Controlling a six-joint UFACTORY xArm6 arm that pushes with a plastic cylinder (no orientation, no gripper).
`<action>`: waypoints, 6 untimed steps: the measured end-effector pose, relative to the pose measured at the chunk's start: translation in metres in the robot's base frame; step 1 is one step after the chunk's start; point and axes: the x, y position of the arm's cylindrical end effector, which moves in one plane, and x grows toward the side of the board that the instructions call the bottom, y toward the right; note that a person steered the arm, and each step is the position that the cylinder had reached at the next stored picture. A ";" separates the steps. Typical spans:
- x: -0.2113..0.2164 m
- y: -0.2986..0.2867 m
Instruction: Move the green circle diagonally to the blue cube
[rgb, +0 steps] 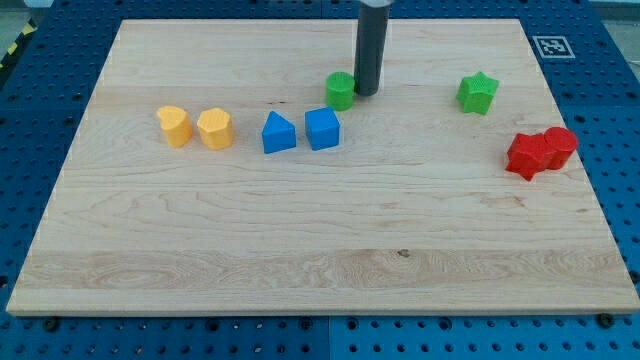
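**rodwatcher:** Tool check first: my tip (366, 93) is down on the desk (300, 250), close to the middle of the far edge, and it sits right against the right side of the green circle (341, 90). Looks like contact, or as near as makes no difference from this angle. It's a plain dark rod, so no jaws to open or clench, and it grasps nothing; it's just parked beside that one block.

**blockcounter:** ok and how many pieces are on there? I count eight.

**rodwatcher:** Same. Two green: the circle, and a green star (478, 93) well off toward the far right corner. Two blue: the blue cube (322, 129) and a blue triangle-ish block (278, 133) touching or almost touching its left side. Two yellow: a yellow block (174, 127) and a second yellow block (215, 129), just beside each other over toward the left edge; shapes are hard to call. Two red: a red block (527, 155) and a second red block (558, 146), pressed together near the right edge.

**blockcounter:** so where's the circle vs the cube?

**rodwatcher:** Circle is a bit farther back than the cube and slightly to its right, near it but with a gap between them. Tip is on the circle's side away from the blue pair.
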 end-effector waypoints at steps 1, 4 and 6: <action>-0.016 -0.001; -0.010 -0.076; 0.004 -0.035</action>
